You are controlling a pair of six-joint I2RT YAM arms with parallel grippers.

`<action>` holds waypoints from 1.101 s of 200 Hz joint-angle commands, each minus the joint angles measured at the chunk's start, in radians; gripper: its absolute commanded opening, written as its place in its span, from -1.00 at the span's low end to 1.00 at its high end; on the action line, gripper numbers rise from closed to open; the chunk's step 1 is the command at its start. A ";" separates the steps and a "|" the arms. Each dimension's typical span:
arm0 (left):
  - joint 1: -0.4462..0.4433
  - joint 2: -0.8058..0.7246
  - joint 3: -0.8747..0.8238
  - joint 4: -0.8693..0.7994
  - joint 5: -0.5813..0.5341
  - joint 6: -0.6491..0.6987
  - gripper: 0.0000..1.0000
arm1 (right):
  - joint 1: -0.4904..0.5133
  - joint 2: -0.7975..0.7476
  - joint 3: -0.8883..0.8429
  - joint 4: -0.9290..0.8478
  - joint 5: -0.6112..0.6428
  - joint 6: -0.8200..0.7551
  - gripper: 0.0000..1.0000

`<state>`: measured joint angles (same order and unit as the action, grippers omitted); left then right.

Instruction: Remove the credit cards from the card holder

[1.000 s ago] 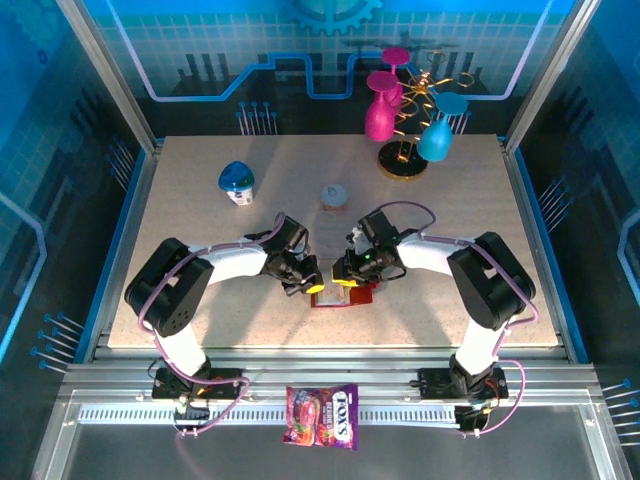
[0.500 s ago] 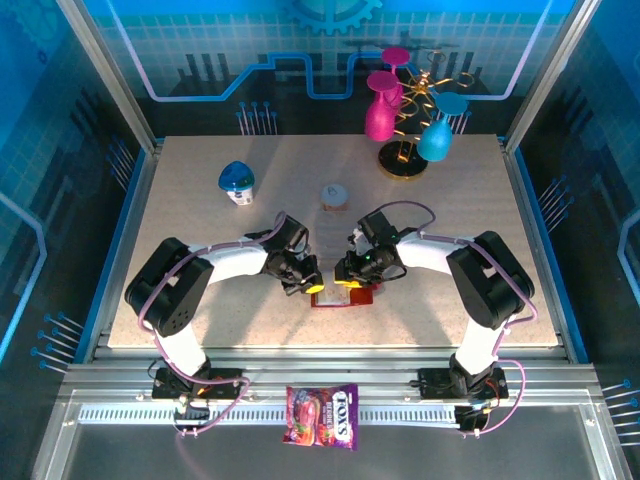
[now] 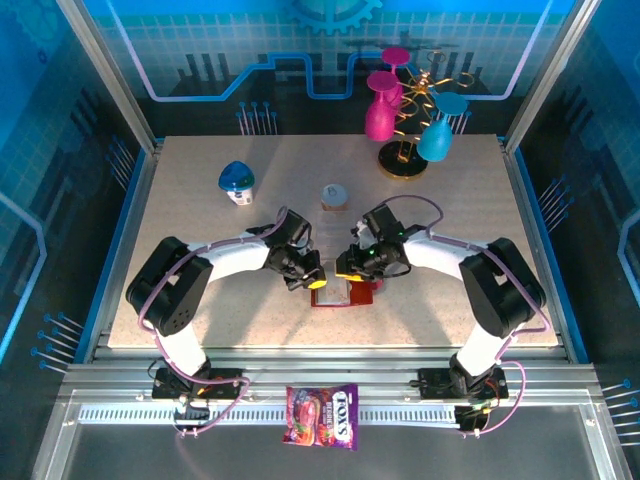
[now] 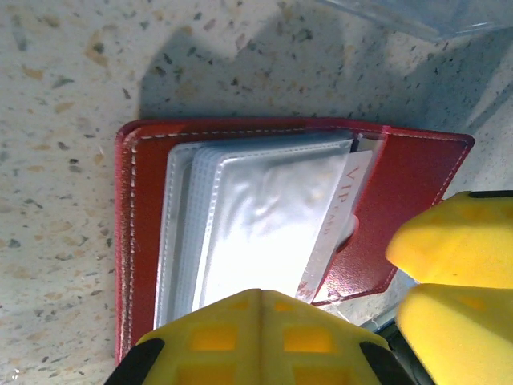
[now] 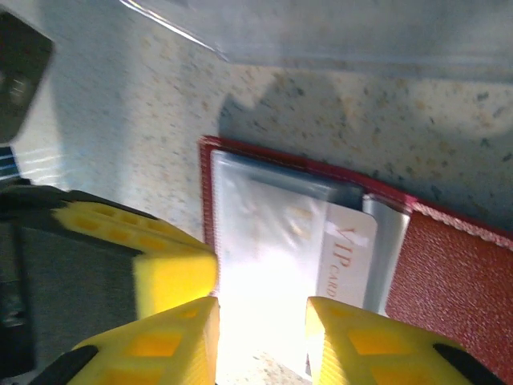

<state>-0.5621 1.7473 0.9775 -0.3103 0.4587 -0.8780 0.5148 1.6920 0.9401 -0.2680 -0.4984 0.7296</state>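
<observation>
Card holder [image 3: 363,292] lies open, near-centre on table [image 3: 200,240], between both claws. Left gripper [image 4: 256,309] fully closed, tips at pockets [image 4: 256,208]. Right gripper [image 5: 260,313] partly open over pockets, nothing clearly gripped. VIP card [image 5: 345,249] pokes out.

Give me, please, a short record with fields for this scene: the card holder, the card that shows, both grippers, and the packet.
card holder: red, lying open on the table, grey see-through pockets facing up
VIP card: pale, sticking partly out of a pocket
left gripper: shut, tips at the edge of the pockets
right gripper: open, jaws apart above the pockets
candy packet: on the rail in front of the table, apart from both arms
</observation>
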 commanded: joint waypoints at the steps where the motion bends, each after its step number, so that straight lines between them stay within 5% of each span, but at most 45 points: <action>1: -0.011 -0.024 0.026 -0.061 -0.011 0.034 -0.94 | -0.029 -0.020 -0.041 0.050 -0.065 0.025 -0.34; 220: -0.021 0.066 -0.021 -0.067 -0.037 0.039 -1.00 | -0.070 0.060 -0.175 0.173 -0.135 0.014 -0.47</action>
<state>-0.5755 1.7855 0.9791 -0.3351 0.4484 -0.8570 0.4583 1.7359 0.7784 -0.0921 -0.6319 0.7586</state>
